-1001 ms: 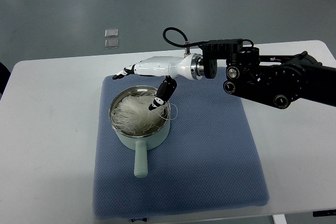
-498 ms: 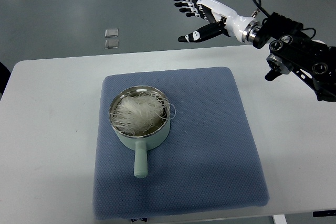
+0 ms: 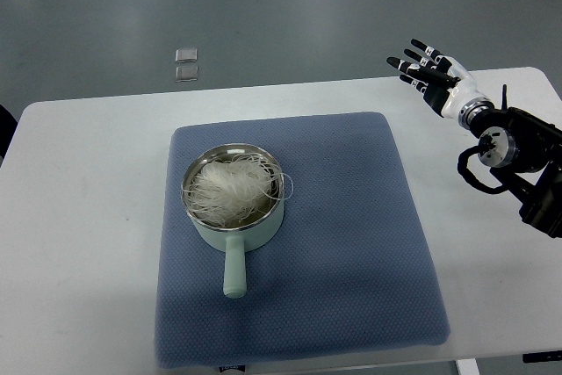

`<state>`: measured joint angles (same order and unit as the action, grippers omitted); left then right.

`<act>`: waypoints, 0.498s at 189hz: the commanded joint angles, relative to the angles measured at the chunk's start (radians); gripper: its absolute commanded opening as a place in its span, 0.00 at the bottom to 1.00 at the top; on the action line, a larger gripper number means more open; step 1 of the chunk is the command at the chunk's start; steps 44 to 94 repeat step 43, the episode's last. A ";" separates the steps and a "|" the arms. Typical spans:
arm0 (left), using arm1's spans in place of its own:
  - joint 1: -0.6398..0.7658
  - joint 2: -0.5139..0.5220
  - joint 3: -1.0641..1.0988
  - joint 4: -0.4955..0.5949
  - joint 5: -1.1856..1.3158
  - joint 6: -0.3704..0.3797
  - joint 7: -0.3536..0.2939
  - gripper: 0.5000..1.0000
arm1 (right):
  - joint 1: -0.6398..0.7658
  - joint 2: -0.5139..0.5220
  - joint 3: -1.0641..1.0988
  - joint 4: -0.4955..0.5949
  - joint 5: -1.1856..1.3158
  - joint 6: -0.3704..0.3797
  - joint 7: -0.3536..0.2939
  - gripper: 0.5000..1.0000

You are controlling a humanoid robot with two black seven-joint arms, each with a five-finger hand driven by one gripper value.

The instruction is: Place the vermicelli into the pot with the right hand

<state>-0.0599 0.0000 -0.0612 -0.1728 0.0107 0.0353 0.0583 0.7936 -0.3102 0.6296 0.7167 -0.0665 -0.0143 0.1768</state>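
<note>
Vermicelli (image 3: 230, 187) fills the pot (image 3: 235, 227); right hand (image 3: 432, 78) spread, empty.

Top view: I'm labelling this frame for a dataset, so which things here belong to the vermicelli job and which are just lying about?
Part of the job:
vermicelli, lying in the pot
pot, on the blue mat
right hand, open and empty, far right

Just there:
blue mat
white table
two small clear squares on the floor
</note>
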 commanded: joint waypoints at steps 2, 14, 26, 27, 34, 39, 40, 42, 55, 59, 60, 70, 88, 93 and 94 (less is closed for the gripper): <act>0.000 0.000 0.000 -0.002 0.000 0.000 0.000 1.00 | -0.019 0.008 -0.001 -0.002 0.008 0.002 0.010 0.85; 0.000 0.000 0.000 -0.001 0.000 0.000 0.000 1.00 | -0.025 0.014 0.001 -0.002 0.008 0.000 0.010 0.85; 0.000 0.000 0.000 -0.001 0.000 0.000 0.000 1.00 | -0.028 0.014 0.001 -0.002 0.008 0.002 0.010 0.85; 0.000 0.000 0.000 -0.001 0.000 0.000 0.000 1.00 | -0.028 0.014 0.001 -0.002 0.008 0.002 0.010 0.85; 0.000 0.000 0.000 -0.001 0.000 0.000 0.000 1.00 | -0.028 0.014 0.001 -0.002 0.008 0.004 0.009 0.85; 0.000 0.000 0.000 -0.001 0.000 0.000 0.000 1.00 | -0.028 0.014 0.001 -0.002 0.008 0.005 0.009 0.85; 0.000 0.000 0.000 -0.001 0.000 0.000 0.000 1.00 | -0.028 0.014 0.001 -0.002 0.008 0.005 0.010 0.85; 0.000 0.000 0.000 -0.001 0.000 0.000 0.000 1.00 | -0.030 0.014 0.001 -0.002 0.008 0.007 0.010 0.85; 0.000 0.000 0.000 -0.001 0.000 0.000 0.000 1.00 | -0.030 0.014 0.001 -0.002 0.008 0.007 0.010 0.85; 0.000 0.000 0.000 -0.001 0.000 0.000 0.000 1.00 | -0.030 0.014 0.001 -0.002 0.008 0.007 0.010 0.85; 0.000 0.000 0.000 -0.001 0.000 0.000 0.000 1.00 | -0.030 0.014 0.001 -0.002 0.008 0.007 0.010 0.85; 0.000 0.000 0.000 -0.001 0.000 0.000 0.000 1.00 | -0.030 0.014 0.001 -0.002 0.008 0.007 0.010 0.85; 0.000 0.000 0.000 -0.001 0.000 0.000 0.000 1.00 | -0.030 0.014 0.001 -0.002 0.008 0.007 0.010 0.85; 0.000 0.000 0.000 -0.001 0.000 0.000 0.000 1.00 | -0.030 0.014 0.001 -0.002 0.008 0.007 0.010 0.85; 0.000 0.000 0.000 -0.001 0.000 0.000 0.000 1.00 | -0.030 0.014 0.001 -0.002 0.008 0.007 0.010 0.85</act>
